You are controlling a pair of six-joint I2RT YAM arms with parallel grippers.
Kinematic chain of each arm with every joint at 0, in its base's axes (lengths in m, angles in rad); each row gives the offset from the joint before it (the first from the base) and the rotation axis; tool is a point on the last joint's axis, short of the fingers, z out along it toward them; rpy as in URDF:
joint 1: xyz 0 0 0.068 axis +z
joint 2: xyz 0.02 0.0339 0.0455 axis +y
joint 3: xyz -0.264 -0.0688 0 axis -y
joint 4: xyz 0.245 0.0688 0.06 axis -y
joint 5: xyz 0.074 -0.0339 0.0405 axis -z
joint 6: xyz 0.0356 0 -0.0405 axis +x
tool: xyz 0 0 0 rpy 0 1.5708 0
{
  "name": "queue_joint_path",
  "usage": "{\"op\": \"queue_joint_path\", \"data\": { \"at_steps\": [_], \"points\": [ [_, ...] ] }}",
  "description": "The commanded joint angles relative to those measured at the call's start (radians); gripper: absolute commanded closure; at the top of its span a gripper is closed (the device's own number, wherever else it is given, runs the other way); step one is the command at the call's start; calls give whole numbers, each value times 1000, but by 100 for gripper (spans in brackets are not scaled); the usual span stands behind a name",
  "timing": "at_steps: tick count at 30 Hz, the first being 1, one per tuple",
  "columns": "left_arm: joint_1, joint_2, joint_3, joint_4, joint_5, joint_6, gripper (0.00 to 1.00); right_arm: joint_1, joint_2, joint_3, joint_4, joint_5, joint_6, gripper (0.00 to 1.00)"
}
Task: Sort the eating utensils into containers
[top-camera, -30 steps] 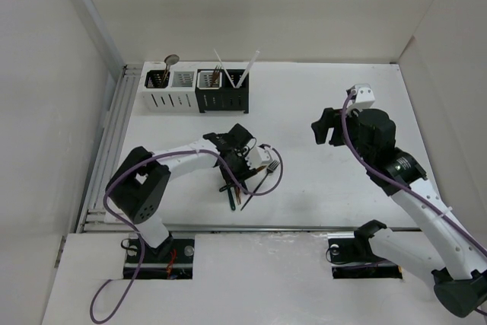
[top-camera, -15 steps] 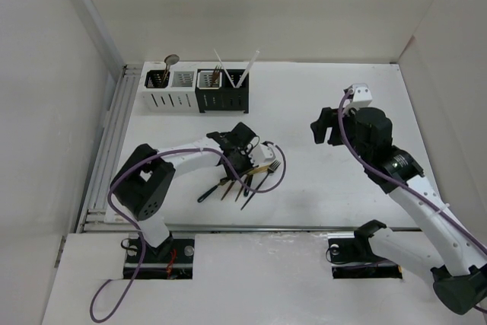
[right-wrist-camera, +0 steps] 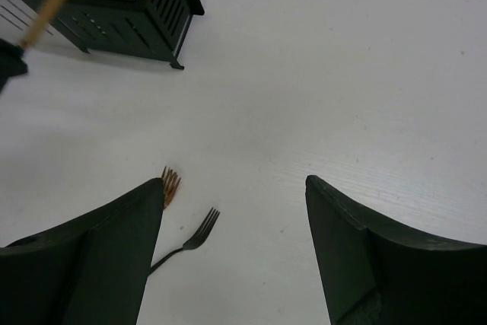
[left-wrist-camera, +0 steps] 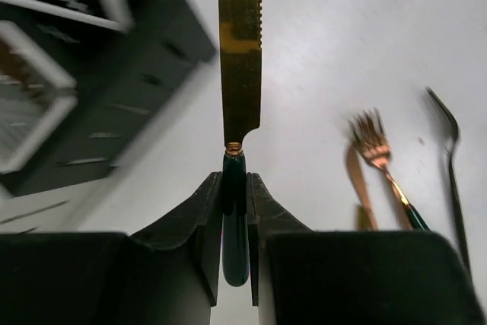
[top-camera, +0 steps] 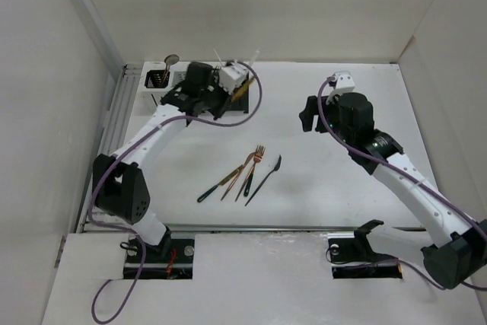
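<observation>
The left jaws grip a gold-bladed knife (left-wrist-camera: pixel 240 51) by its dark handle, close by the black containers (right-wrist-camera: pixel 122 20). The right jaws hang open above the desk (top-camera: pixel 327 188).

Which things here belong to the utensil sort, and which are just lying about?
Job:
- knife in the left gripper
- copper fork, black fork, two other loose utensils
- caddies

Just there:
- purple cable
- side rail
</observation>
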Motion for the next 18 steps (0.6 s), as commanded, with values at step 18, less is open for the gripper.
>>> {"op": "queue_joint_path", "data": {
  "at_steps": [18],
  "points": [
    [382,167,47,1019,7,-324,100,-53,427,428,119,-113,-133,21]
  ]
}}
